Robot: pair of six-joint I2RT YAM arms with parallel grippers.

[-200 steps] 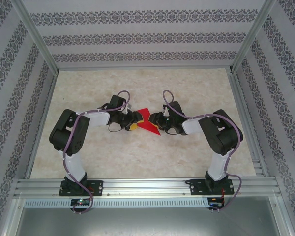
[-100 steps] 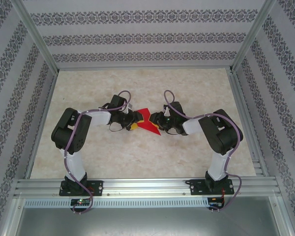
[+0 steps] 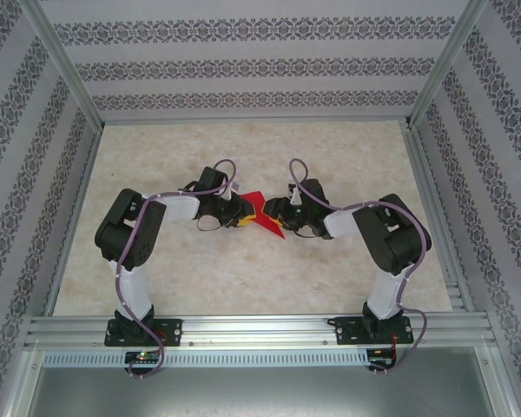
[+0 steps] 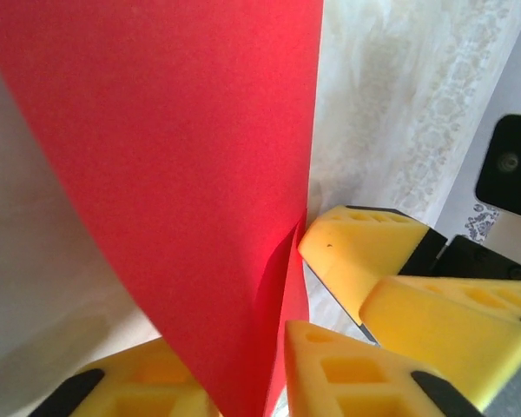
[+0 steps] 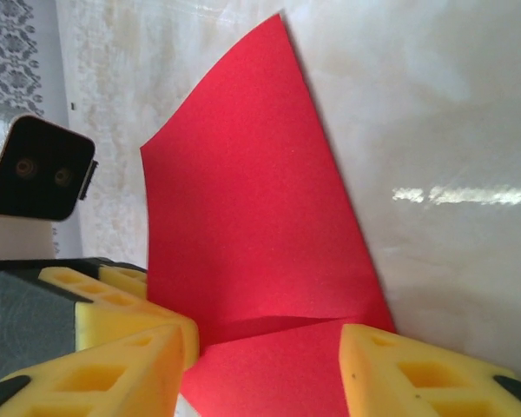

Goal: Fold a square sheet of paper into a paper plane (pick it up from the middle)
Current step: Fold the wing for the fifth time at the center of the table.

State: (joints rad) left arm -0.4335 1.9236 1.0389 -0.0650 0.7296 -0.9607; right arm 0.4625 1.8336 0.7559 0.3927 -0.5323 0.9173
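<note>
The red sheet of paper (image 3: 265,217) is folded into a pointed shape and sits mid-table between the two grippers. In the left wrist view its layers (image 4: 182,174) rise up between my left gripper's (image 4: 230,347) yellow fingers, which are still closing on the lower edge. My left gripper (image 3: 241,215) is at the paper's left side. My right gripper (image 3: 277,212) is at its right side, close to the left one. In the right wrist view a crease crosses the paper (image 5: 243,226). My right gripper (image 5: 265,347) is open, its fingers wide apart on either side of the paper.
The pale marbled table (image 3: 243,278) is fenced by aluminium rails (image 3: 252,328) and patterned walls. The right gripper's yellow fingers (image 4: 365,248) crowd the left wrist view. The left gripper's finger (image 5: 100,294) lies beside the right one. Both arms bend inward toward the middle.
My left gripper has moved slightly right and is closing on the paper. My right gripper's jaws have opened wider. The paper looks narrower from above.
</note>
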